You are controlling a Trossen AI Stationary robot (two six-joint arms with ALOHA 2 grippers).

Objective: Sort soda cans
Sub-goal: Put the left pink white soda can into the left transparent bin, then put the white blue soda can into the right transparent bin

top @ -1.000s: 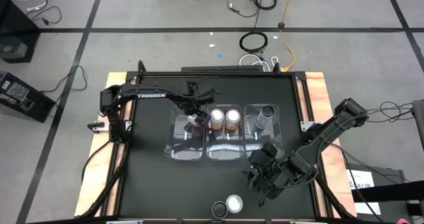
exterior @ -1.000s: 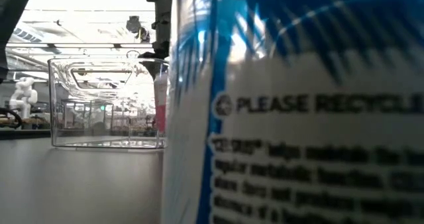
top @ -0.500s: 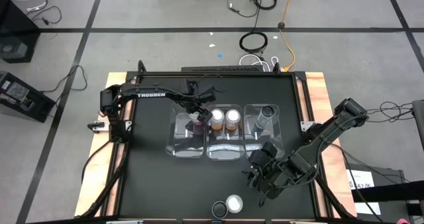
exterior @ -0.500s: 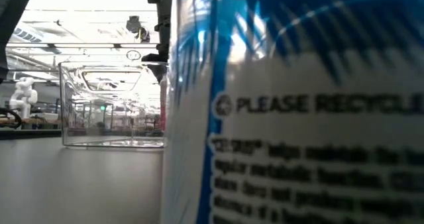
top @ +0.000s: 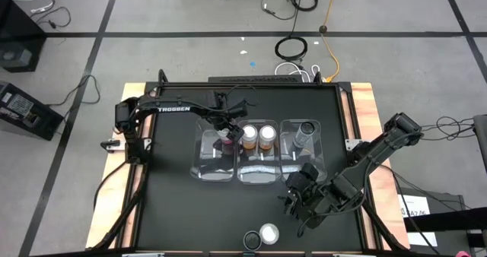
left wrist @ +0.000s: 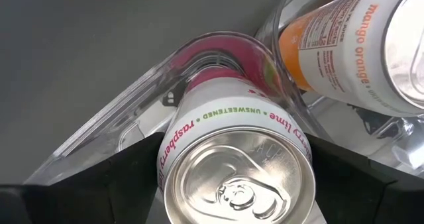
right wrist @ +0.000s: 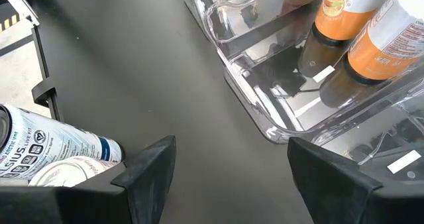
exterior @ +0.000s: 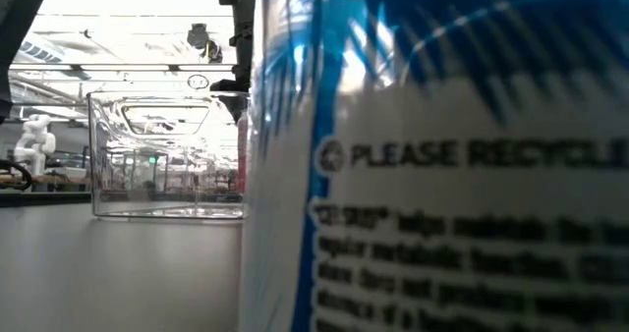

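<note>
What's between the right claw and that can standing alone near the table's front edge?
Only bare black table, seen from above: right gripper hangs open, apart from the can.

A white raspberry-lime can with pink and green lettering stands beside orange mango cans in clear bins on the black counter.

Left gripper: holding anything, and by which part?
The left gripper straddles the raspberry lime can near its top, inside the left bin; whether it grips cannot be told.
</note>
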